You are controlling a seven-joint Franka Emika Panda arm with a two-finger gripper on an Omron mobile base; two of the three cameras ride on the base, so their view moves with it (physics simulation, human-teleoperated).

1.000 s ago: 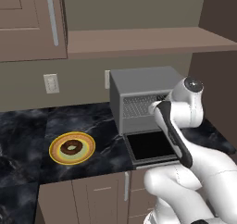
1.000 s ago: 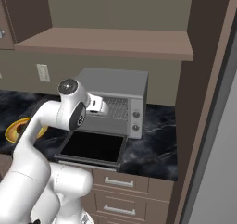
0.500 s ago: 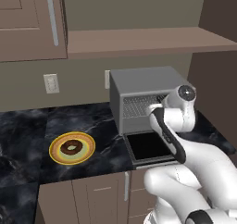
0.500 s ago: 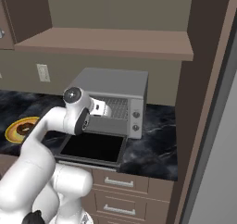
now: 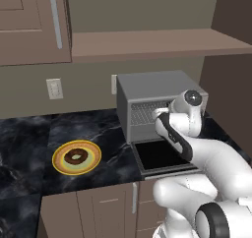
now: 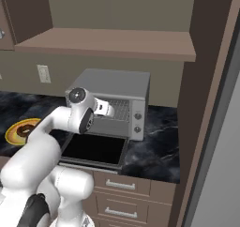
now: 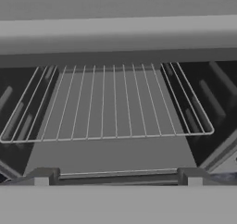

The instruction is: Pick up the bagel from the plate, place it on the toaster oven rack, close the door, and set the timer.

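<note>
Hovering spread and empty before the bare rack [image 7: 106, 102], the hand [image 6: 107, 109] is best swung left to the bagel [image 5: 75, 157].

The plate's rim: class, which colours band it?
The plate has a yellow-orange banded rim around a pale green centre, clearest in the left base view.

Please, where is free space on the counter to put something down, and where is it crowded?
Free: dark counter left of the plate, and between plate and toaster oven. Crowded: before the oven, where the open door lies flat and the arm reaches in.
</note>
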